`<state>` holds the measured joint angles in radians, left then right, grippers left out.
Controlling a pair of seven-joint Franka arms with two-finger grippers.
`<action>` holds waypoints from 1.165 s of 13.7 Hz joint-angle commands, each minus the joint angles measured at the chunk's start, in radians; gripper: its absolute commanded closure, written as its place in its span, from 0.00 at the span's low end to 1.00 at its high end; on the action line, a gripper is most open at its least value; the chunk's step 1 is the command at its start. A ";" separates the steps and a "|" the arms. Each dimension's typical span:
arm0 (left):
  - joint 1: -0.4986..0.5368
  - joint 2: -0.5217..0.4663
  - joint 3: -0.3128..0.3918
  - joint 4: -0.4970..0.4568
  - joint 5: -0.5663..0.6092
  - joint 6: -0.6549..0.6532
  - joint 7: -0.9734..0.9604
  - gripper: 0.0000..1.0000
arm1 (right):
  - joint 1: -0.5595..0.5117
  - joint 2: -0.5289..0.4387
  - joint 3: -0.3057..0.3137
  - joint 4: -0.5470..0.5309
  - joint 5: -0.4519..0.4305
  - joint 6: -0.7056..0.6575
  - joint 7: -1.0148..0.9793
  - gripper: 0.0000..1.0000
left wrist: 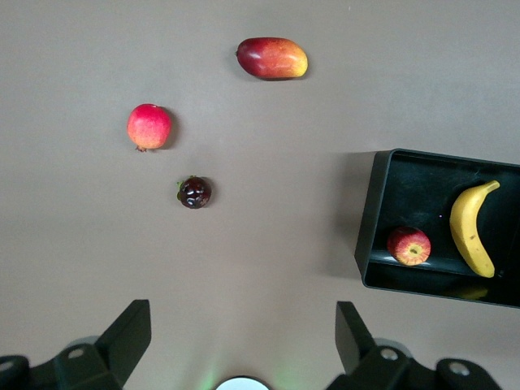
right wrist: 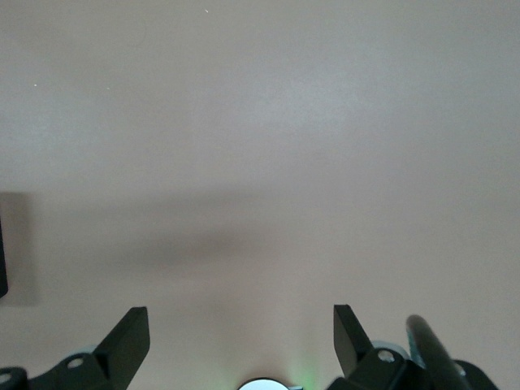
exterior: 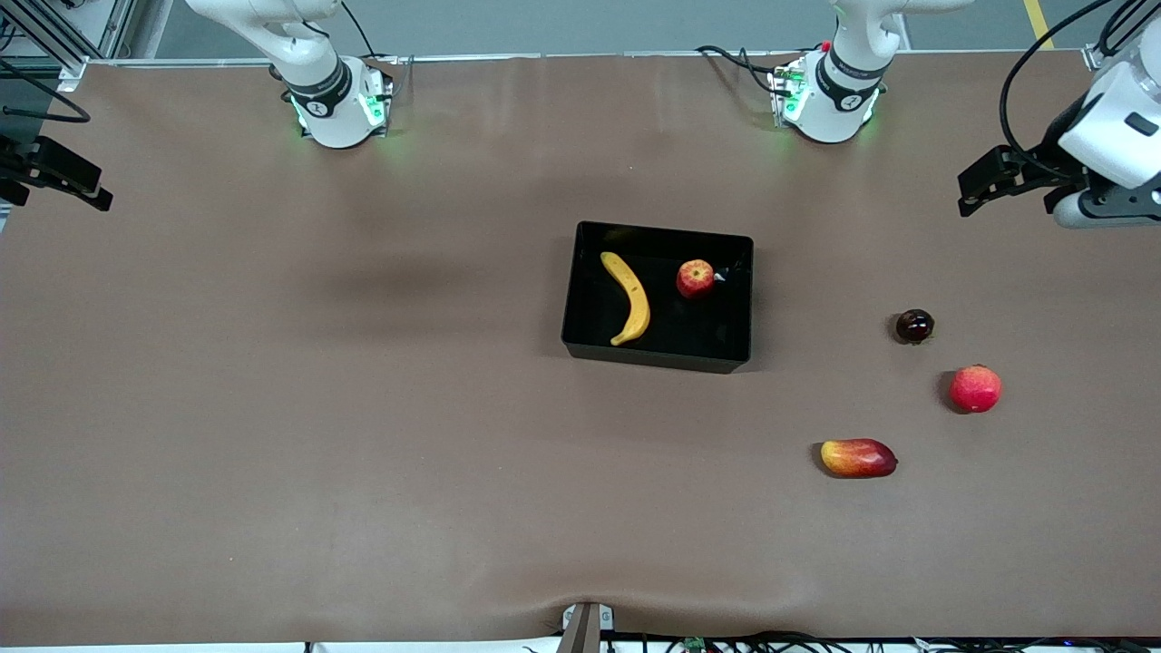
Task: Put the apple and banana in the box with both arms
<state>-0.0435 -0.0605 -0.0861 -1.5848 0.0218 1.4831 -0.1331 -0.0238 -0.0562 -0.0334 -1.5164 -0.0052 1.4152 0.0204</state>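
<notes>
The banana (exterior: 628,297) and apple (exterior: 696,278) lay apart in the box (exterior: 657,355). The left gripper (left wrist: 242,333) and right gripper (right wrist: 241,335), fingers spread and empty, hung over bare table (exterior: 363,435) at their own ends.

right tool (right wrist: 241,337) spread wide, brown table (right wrist: 268,146)

banana (exterior: 628,297) and apple (exterior: 696,278) in box (exterior: 659,355) | apple toward left arm's end of the box

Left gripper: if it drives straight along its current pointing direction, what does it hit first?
Probably bare table. The left gripper is open, nothing between its fingers; the dark round fruit sits just off that line, though depth is unclear.
</notes>
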 commanded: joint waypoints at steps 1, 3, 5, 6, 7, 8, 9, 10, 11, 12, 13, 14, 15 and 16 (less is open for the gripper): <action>0.017 -0.053 -0.010 -0.057 -0.013 0.032 0.009 0.00 | -0.024 -0.002 0.015 0.001 0.001 -0.002 -0.016 0.00; 0.033 -0.050 -0.011 -0.044 0.000 0.032 0.010 0.00 | -0.024 -0.002 0.015 0.001 0.001 -0.001 -0.016 0.00; 0.021 -0.042 -0.014 -0.023 0.000 0.029 -0.006 0.00 | -0.025 -0.002 0.015 0.001 0.001 -0.002 -0.016 0.00; 0.017 -0.041 -0.021 -0.020 0.001 0.029 -0.006 0.00 | -0.025 -0.002 0.015 0.001 0.004 -0.002 -0.016 0.00; 0.022 -0.042 -0.029 -0.017 0.001 0.029 -0.005 0.00 | -0.025 -0.002 0.015 0.001 0.005 -0.001 -0.016 0.00; 0.022 -0.042 -0.030 -0.015 0.000 0.028 -0.003 0.00 | -0.025 -0.002 0.015 0.001 0.005 -0.001 -0.016 0.00; 0.022 -0.042 -0.029 -0.012 0.000 0.026 -0.002 0.00 | -0.025 -0.002 0.015 0.001 0.005 -0.001 -0.016 0.00; 0.022 -0.042 -0.029 0.000 0.000 0.026 -0.002 0.00 | -0.025 -0.002 0.015 0.001 0.005 -0.001 -0.016 0.00; 0.025 -0.041 -0.029 0.006 0.001 0.026 0.000 0.00 | -0.025 -0.002 0.015 0.001 0.005 -0.001 -0.016 0.00; 0.028 -0.039 -0.027 0.008 0.001 0.025 0.000 0.00 | -0.025 -0.002 0.015 0.001 0.005 -0.001 -0.016 0.00; 0.028 -0.033 -0.027 0.008 0.001 0.025 0.003 0.00 | -0.025 -0.002 0.015 0.001 0.005 -0.001 -0.016 0.00; 0.030 -0.032 -0.027 0.008 0.001 0.025 0.004 0.00 | -0.025 -0.002 0.015 0.001 0.005 -0.001 -0.016 0.00; 0.028 -0.027 -0.027 0.008 0.001 0.025 0.004 0.00 | -0.027 -0.002 0.015 0.001 0.005 -0.001 -0.016 0.00; 0.028 -0.027 -0.027 0.008 0.001 0.023 0.003 0.00 | -0.027 -0.002 0.015 0.001 0.005 -0.001 -0.016 0.00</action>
